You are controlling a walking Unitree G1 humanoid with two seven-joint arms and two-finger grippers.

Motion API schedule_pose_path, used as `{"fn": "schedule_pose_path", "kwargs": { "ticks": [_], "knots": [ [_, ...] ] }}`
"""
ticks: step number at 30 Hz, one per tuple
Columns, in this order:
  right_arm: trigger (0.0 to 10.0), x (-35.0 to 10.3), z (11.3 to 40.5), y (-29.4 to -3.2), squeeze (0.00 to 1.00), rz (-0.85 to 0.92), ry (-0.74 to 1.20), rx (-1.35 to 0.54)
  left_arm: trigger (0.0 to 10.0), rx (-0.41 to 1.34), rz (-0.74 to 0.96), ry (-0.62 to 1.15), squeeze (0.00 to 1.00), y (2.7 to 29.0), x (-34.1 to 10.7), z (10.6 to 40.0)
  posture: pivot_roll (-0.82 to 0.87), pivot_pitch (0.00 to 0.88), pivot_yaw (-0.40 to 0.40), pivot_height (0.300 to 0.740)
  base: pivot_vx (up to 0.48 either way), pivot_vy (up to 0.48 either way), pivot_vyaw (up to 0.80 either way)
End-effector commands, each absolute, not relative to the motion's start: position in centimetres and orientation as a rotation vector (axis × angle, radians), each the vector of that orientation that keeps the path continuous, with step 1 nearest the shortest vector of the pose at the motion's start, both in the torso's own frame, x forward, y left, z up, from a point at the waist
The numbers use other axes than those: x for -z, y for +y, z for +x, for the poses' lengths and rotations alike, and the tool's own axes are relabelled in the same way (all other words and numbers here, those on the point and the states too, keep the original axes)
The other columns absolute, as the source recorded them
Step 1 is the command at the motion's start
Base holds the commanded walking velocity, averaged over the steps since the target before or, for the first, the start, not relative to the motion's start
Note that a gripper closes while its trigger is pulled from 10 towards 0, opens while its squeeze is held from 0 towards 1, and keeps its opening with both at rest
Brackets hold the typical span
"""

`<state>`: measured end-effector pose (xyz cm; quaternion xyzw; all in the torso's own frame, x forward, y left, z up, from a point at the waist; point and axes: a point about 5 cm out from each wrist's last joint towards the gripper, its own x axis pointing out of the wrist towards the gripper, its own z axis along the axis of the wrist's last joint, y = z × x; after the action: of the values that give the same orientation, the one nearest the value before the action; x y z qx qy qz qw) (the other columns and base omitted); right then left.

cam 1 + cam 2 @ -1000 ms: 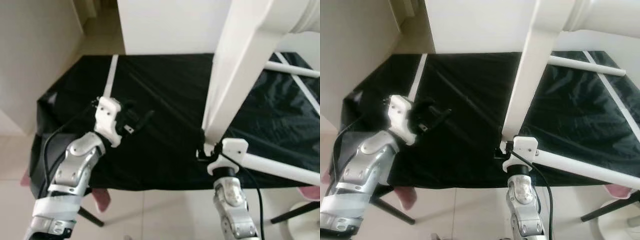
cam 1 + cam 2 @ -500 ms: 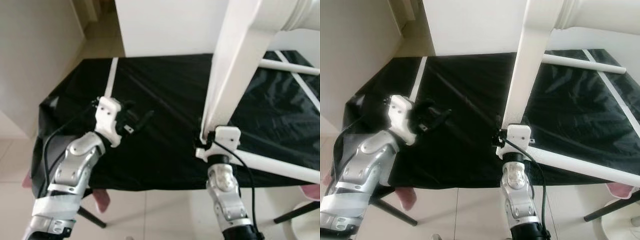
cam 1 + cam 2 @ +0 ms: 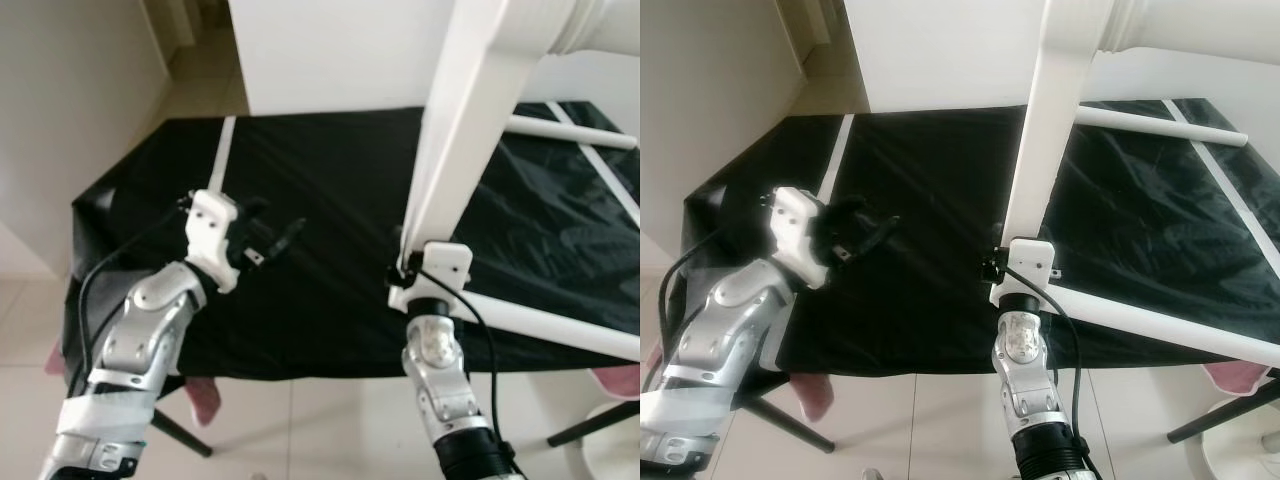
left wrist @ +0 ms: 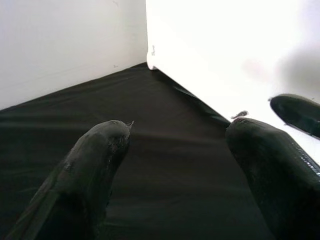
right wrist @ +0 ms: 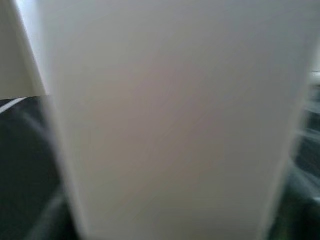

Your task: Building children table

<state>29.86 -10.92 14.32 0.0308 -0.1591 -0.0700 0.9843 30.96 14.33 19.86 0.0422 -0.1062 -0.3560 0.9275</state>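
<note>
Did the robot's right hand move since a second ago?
Yes. The right hand slid forward and toward the robot's left, holding the white table leg.

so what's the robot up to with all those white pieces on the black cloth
It is putting together a white children's table on a surface draped in black cloth. The right gripper holds the lower end of a tall white table leg that rises steeply toward the camera. The left gripper hovers open above the cloth, holding nothing. White rails lie across the cloth farther right.
</note>
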Motion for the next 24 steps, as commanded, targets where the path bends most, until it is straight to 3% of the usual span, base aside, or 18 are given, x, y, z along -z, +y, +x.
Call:
{"fn": "schedule_pose_path", "kwargs": {
  "ticks": [1, 2, 4, 12, 24],
  "knots": [
    [1.4, -14.1, 30.0, -10.4, 0.00, 0.091, -0.314, 0.133, 10.0, 0.858, 0.106, -0.202, 0.00, 14.3, -19.8, 30.3, 0.07, 0.072, 0.055, 0.740, 0.000, 0.000, 0.00],
    [0.4, -14.1, 30.0, -10.2, 0.00, 0.090, -0.314, 0.124, 10.0, 0.853, 0.110, -0.202, 0.00, 14.4, -19.8, 30.4, 0.07, 0.072, 0.050, 0.740, 0.000, 0.000, 0.00],
    [0.0, -14.0, 30.1, -10.0, 0.00, 0.090, -0.314, 0.116, 10.0, 0.848, 0.115, -0.203, 0.00, 14.5, -19.8, 30.5, 0.07, 0.072, 0.048, 0.740, 0.000, 0.000, 0.00],
    [0.0, -13.9, 30.6, -8.8, 0.00, 0.094, -0.301, 0.048, 10.0, 0.786, 0.146, -0.206, 0.00, 16.3, -20.3, 31.0, 0.09, 0.075, 0.033, 0.740, 0.000, 0.000, 0.00],
    [0.0, -14.6, 29.9, -4.0, 0.00, 0.134, -0.336, -0.290, 10.0, 0.615, 0.195, -0.241, 0.00, 21.1, -22.4, 31.7, 0.13, 0.075, -0.006, 0.740, 0.000, 0.000, 0.00]
  ]
}}
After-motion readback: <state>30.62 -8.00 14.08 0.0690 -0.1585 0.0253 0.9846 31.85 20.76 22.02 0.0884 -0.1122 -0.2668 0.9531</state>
